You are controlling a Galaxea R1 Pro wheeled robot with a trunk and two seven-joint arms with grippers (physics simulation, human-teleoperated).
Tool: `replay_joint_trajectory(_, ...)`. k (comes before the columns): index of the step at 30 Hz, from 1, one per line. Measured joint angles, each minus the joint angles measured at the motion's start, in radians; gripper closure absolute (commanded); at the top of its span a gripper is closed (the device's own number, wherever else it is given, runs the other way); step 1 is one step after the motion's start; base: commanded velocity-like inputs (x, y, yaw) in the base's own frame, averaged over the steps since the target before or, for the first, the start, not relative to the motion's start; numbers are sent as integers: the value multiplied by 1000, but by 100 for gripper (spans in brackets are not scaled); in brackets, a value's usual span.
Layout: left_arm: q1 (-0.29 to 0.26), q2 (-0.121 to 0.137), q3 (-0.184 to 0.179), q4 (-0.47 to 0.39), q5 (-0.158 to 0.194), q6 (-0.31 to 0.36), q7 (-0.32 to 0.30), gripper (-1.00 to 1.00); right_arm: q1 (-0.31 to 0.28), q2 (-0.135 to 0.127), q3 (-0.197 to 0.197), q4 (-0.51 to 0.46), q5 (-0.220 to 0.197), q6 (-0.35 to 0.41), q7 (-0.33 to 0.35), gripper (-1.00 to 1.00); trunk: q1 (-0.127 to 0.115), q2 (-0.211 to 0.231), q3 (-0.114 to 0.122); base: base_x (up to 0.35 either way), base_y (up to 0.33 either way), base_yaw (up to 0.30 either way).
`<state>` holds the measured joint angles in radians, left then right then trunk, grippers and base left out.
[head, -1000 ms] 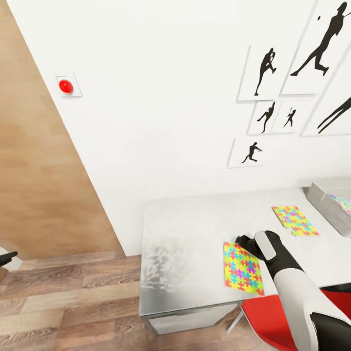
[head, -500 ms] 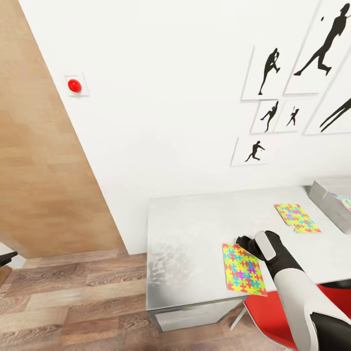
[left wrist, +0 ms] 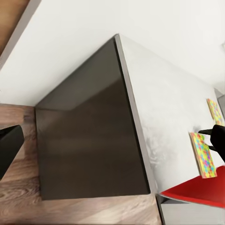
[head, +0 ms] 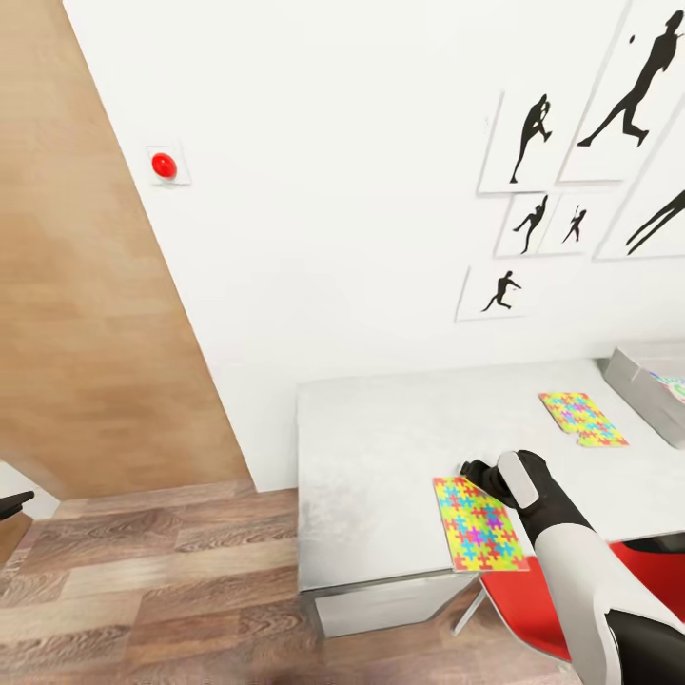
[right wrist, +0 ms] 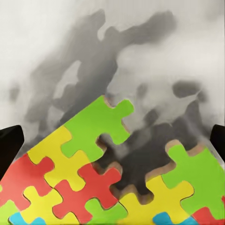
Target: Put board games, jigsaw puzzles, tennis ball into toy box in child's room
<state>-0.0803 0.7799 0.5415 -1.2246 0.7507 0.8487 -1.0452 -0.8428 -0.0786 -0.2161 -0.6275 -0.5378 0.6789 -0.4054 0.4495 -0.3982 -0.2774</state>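
White wall with black sports prints (head: 542, 138) stands behind the pale grey worktop (head: 400, 447). Since a second ago the whole picture has slid to the right: the red button (head: 164, 165) on the wall and the worktop's corner sit further right now. That is the camera turning, not the things moving. The right arm looks the same as before, so it has kept its place in the picture.

The right gripper (head: 473, 469) hangs over the far corner of the near jigsaw puzzle (head: 479, 524), which it holds up off the worktop. In the right wrist view its two dark fingertips (right wrist: 10, 143) stand wide apart at the sides, with the puzzle's green corner piece between them. The second jigsaw puzzle (head: 582, 419) lies well apart, further back, near the grey toy box (head: 639, 379). The toy box is cut off by the picture's edge. Something colourful shows inside it, too little to name.

Only a dark tip of the left gripper (head: 13, 501) peeks in above the wood floor (head: 162, 580), so I cannot tell if it is spread. A red chair (head: 523, 609) is partly hidden by the right arm.
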Motion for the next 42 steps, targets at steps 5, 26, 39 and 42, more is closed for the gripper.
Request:
replay_joint_trajectory(5, 0, 0, 0, 0, 0, 0, 0, -100, 0, 0, 0, 1, 1, 0, 0, -100, 0, 0, 0, -58, 44, 0)
replay_joint_trajectory(26, 0, 0, 0, 0, 1, 0, 0, -100, 0, 2, 1, 0, 3, 1, 0, -100, 0, 0, 0, -75, 74, 0)
replay_joint_trajectory(39, 0, 0, 0, 0, 1, 0, 0, -100, 0, 3, 1, -1, -4, -2, 1, -100, 0, 0, 0, -23, 14, 0)
replay_joint_trajectory(42, 0, 0, 0, 0, 1, 0, 0, -100, 0, 4, 0, -1, -3, -1, 2, -100, 0, 0, 0, -6, 0, 0)
